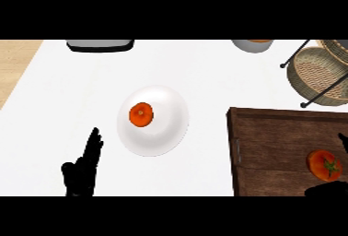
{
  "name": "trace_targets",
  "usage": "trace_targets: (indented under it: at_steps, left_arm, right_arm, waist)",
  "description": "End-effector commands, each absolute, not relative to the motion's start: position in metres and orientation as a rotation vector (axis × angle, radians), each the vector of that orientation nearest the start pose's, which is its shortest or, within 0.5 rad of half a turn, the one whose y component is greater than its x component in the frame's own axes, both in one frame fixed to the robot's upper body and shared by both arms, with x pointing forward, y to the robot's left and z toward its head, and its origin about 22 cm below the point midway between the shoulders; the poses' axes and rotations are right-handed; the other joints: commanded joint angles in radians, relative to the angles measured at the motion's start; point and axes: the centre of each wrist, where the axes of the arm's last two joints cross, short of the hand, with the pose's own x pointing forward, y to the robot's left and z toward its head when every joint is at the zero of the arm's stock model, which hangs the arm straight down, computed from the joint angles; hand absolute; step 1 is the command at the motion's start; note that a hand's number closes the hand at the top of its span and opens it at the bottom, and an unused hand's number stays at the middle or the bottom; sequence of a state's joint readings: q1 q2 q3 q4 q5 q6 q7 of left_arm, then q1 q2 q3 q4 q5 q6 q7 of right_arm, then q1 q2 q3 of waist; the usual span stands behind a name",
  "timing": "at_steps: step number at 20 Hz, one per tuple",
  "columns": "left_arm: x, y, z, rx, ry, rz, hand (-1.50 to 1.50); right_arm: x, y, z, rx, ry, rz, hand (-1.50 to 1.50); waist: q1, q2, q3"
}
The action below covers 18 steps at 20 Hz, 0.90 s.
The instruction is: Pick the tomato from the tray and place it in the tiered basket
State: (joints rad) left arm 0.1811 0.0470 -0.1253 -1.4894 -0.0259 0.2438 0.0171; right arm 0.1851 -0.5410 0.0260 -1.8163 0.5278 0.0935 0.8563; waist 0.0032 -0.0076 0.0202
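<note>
Head view | right hand (327, 190): fingers spread, flanking tomato (325, 165) on tray (272, 138)

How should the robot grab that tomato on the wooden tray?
Grip the tomato around its round sides, coming from the right, where the right hand is nearest. It lies alone on the flat tray, green stem showing, so its sides are free.

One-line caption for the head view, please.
Right robot hand beside the tomato on the wooden tray; tiered basket stands at far right.
</note>
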Motion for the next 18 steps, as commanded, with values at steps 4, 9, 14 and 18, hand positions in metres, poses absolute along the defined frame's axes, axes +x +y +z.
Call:
trace_targets:
  at_steps: [4,9,14,18]
  left_arm:
    - [0.216,0.235,-0.057,0.257,-1.286,-0.015,0.00]
    - [0.220,0.257,-0.058,0.264,-1.295,0.010,0.00]
    - [0.204,0.220,-0.052,0.228,-1.294,-0.024,0.00]
    - [0.204,0.233,-0.066,0.267,-1.295,-0.029,0.00]
  right_arm:
    - [0.195,-0.349,0.065,-0.936,-0.647,0.490,-1.50]
    - [0.197,-0.333,0.057,-0.920,-0.654,0.508,-1.50]
    - [0.195,-0.347,0.028,-0.938,-0.678,0.542,1.50]
    - [0.217,-0.325,0.013,-0.963,-0.735,0.593,1.50]
  waist:
    - [-0.012,0.008,-0.020]
    - [-0.011,0.008,-0.021]
    - [-0.005,0.007,-0.020]
    - [-0.001,0.008,-0.020]
